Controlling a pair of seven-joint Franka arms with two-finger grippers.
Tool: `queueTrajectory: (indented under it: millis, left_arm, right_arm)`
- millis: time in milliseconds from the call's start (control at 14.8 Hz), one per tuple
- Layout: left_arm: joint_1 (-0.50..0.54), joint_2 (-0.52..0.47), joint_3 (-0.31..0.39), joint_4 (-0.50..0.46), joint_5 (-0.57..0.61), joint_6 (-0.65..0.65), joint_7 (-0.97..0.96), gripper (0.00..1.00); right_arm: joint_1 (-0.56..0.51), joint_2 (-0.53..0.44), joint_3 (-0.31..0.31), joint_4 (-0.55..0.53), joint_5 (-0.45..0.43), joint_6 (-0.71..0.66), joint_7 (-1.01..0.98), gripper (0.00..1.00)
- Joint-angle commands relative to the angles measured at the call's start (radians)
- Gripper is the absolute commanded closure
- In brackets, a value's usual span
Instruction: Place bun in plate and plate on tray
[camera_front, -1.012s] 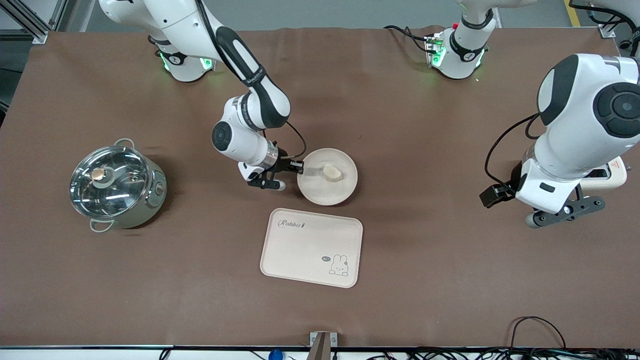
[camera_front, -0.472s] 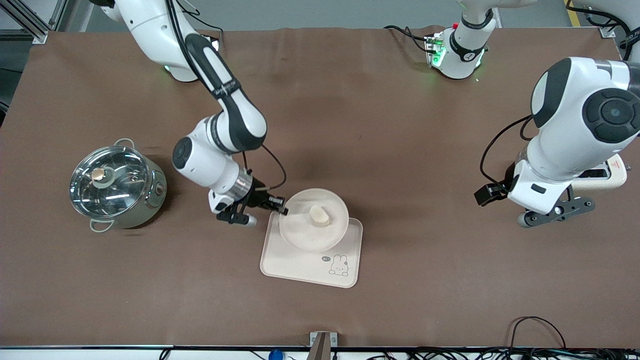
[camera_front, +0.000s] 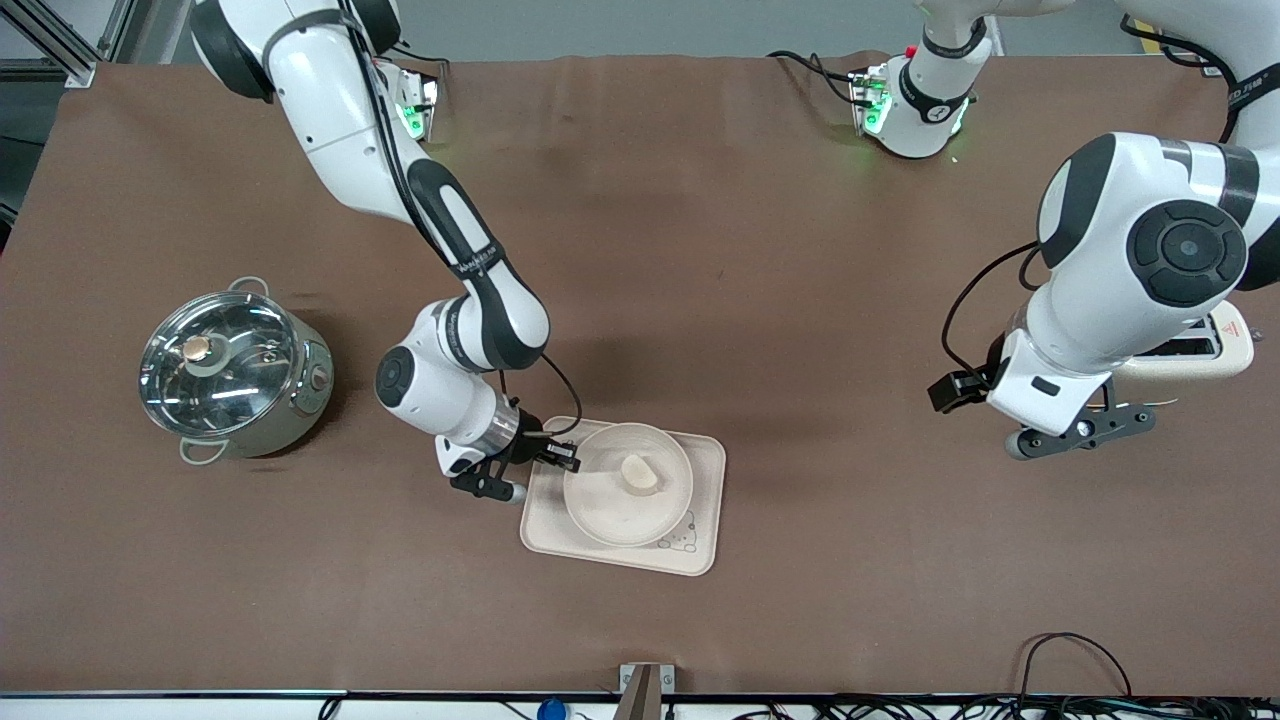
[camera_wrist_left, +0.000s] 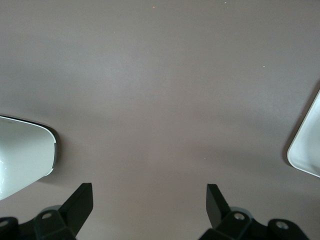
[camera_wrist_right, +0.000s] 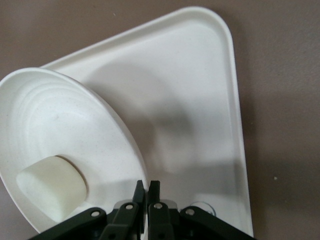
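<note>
Cream on cream — the round plate (camera_front: 627, 485) sits over the tray (camera_front: 700, 550), covering most of it, with only the bunny drawing peeking out at the plate's five o'clock edge. In the right wrist view the plate (camera_wrist_right: 60, 130) looks tilted above the tray (camera_wrist_right: 200, 100), its shadow falling on the tray floor. The bun (camera_front: 640, 472) lies in the plate, a little toward two o'clock from its centre.

At the plate's nine o'clock rim the right gripper (camera_front: 560, 458) has its jaws pressed together on the rim, pinching it — the right wrist view shows the fingertips (camera_wrist_right: 148, 189) nearly touching there, the bun (camera_wrist_right: 52, 186) just beside them.

Over bare brown table (camera_front: 800, 250) the left gripper (camera_front: 1085, 432) waits, jaws spread wide, near a white toaster (camera_front: 1225, 350).

A steel pot (camera_front: 235, 370) with a glass lid stands well to the left of the right arm's end.
</note>
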Motion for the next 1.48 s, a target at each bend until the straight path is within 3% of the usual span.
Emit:
queueTrajectory:
  millis: [0,67,135,202,540,810,1147,1417]
  left_arm:
    - [0.008,0.002,-0.002,0.007,-0.005,-0.005,0.015,0.0]
    - [0.01,0.002,-0.002,0.007,-0.004,-0.005,0.015,0.0]
    - [0.01,0.002,-0.002,0.007,-0.004,-0.005,0.015,0.0]
    - [0.011,0.001,-0.002,0.007,-0.005,-0.005,0.013,0.0]
    - [0.016,-0.03,-0.002,0.005,0.001,-0.015,0.015,0.0]
    - [0.001,-0.021,-0.003,0.005,-0.01,-0.022,0.006,0.0]
    - [-0.118,0.06,-0.009,0.01,-0.004,0.027,-0.089,0.0]
    - [-0.09,0.001,-0.005,0.012,0.001,0.024,-0.061,0.0]
  right_arm:
    - [-0.013,0.013,0.003,0.05,-0.011,-0.054,0.028,0.61]
    - [-0.02,0.01,0.003,0.05,-0.012,-0.057,0.03,0.42]
    - [-0.034,-0.002,0.002,0.052,-0.014,-0.084,0.03,0.1]
    - [-0.049,-0.019,-0.013,0.052,-0.019,-0.129,0.028,0.0]
    - [-0.066,-0.13,-0.151,0.098,-0.267,-0.347,0.007,0.0]
    - [-0.129,-0.249,-0.243,0.091,-0.347,-0.567,-0.105,0.0]
    - [-0.132,-0.419,-0.38,0.075,-0.503,-0.79,-0.143,0.0]
    - [-0.131,-0.617,-0.411,0.006,-0.638,-0.891,-0.17,0.0]
